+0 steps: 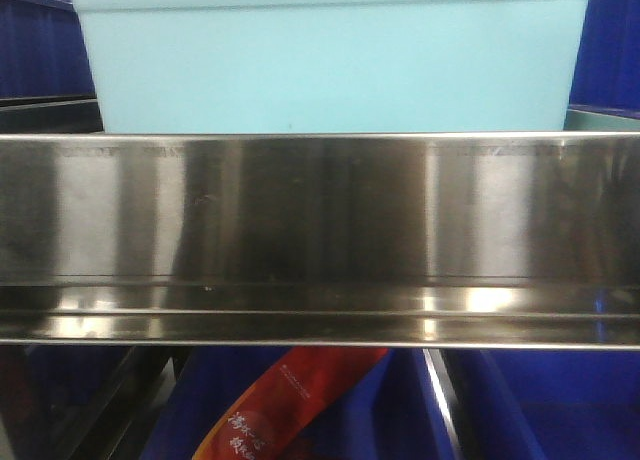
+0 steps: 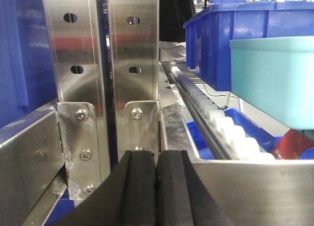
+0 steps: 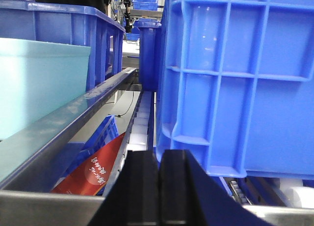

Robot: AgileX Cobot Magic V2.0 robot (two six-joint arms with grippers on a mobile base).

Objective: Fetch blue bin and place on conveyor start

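The blue bin (image 1: 335, 55), a light turquoise tub, sits on a shelf just behind a shiny steel rail (image 1: 320, 230), filling the top of the front view. It shows at the right of the left wrist view (image 2: 274, 81) and at the left of the right wrist view (image 3: 39, 83). My left gripper (image 2: 157, 159) is shut and empty, left of the tub, in front of steel uprights. My right gripper (image 3: 160, 157) is shut and empty, right of the tub, beside a dark blue bin. The conveyor start is out of view.
Dark royal-blue bins stand close by (image 3: 235, 78) (image 2: 221, 39). Two perforated steel uprights (image 2: 105, 64) stand ahead of the left gripper. A red packet (image 1: 290, 410) lies in a blue bin on the lower shelf. White roller tracks (image 2: 230, 132) run along the shelf.
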